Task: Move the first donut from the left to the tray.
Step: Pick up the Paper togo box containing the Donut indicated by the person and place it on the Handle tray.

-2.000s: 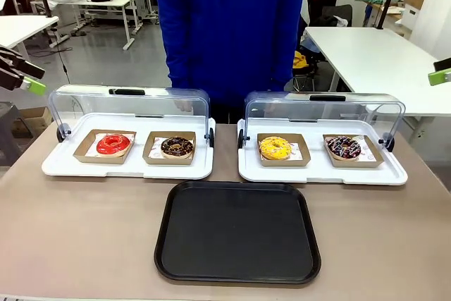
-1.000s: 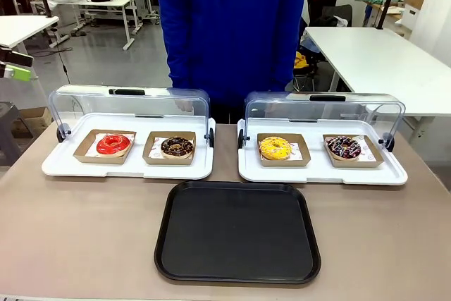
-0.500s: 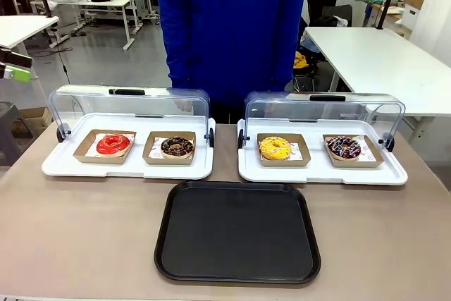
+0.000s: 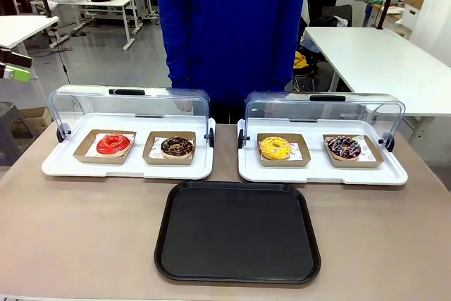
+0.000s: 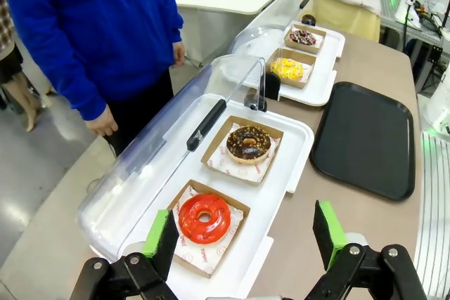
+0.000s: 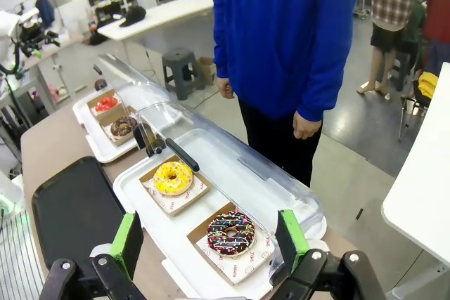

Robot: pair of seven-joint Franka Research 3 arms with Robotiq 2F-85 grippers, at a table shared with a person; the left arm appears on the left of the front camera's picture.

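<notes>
Red donut [image 5: 204,218]: sat untouched in brown cardboard tray [image 4: 102,160], leftmost spot, before swung-back clear lid [image 4: 130,107]; black tray [image 4: 238,234] well apart, nearer on surface [image 4: 84,230]. Risked smearing soft glaze by pinching, clipping lid on approach, or grabbing neighbouring chocolate donut [image 5: 247,143] instead. Left pincer [image 5: 242,219]: hovered above, spread wide, gripped nothing, touched nothing. Right pincer [image 6: 209,228]: equally wide, empty.

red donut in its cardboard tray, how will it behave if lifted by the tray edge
The red donut looks soft and its glaze glossy, so squeezing it would probably dent or smear it. Its shallow cardboard tray looks thin and may flex if lifted by one edge. Pushed, it would likely slide on the smooth white tray.
</notes>
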